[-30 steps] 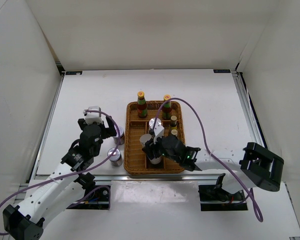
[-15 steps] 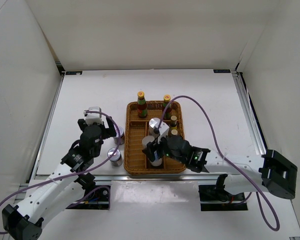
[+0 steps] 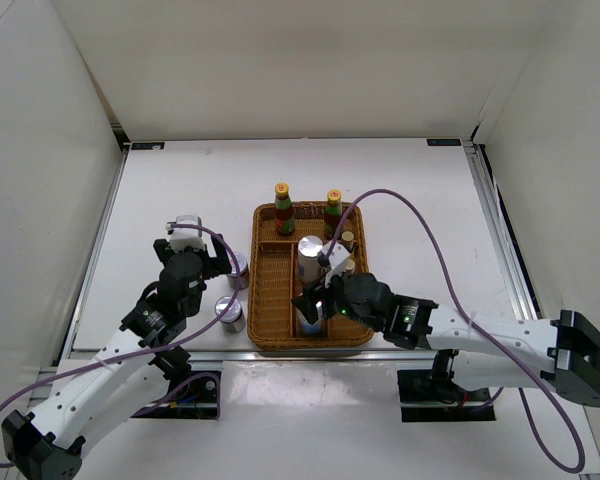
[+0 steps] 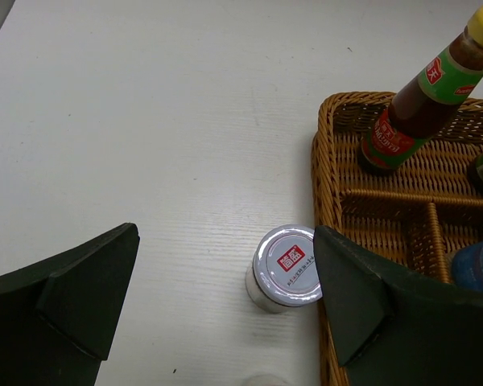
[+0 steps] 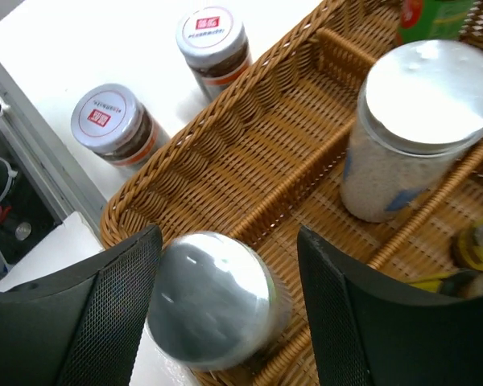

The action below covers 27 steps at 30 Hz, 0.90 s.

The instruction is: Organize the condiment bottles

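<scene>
A matte white desk (image 3: 180, 180) is enclosed by white walls. On it is set a brown woven wicker tray (image 3: 270, 290) with dividers. A silver-lidded cylindrical jar (image 5: 213, 297) stands inside the tray's near rim, straddled by the released right hand (image 5: 225, 241). A red-labelled round jar (image 4: 288, 261) just outside the tray's left rim is flanked by the released left hand (image 4: 225, 233).

Broad bare table (image 3: 180, 190) left of the wicker tray (image 3: 255, 285), only two jars (image 3: 230, 313) just beside its left wall.
</scene>
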Each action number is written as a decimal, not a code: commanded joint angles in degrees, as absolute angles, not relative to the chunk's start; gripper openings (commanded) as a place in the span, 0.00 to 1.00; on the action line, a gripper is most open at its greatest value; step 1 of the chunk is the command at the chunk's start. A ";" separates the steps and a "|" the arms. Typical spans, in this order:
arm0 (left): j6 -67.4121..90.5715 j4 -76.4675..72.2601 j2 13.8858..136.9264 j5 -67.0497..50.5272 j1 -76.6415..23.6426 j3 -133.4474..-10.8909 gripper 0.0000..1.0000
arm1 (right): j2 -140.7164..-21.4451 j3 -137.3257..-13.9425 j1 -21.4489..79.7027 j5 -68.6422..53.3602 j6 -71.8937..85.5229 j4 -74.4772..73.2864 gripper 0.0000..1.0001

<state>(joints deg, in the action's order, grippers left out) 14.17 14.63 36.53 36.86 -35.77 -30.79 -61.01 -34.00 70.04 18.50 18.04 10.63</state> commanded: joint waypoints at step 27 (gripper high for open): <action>24.26 26.10 70.83 17.15 -29.54 -50.19 1.00 | -55.02 -57.92 70.14 29.09 15.29 -17.30 0.83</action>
<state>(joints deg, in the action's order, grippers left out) 22.33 25.43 70.87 19.92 -31.14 -47.79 -57.41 -57.82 70.04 27.14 13.78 -16.71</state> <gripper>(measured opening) 0.999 0.833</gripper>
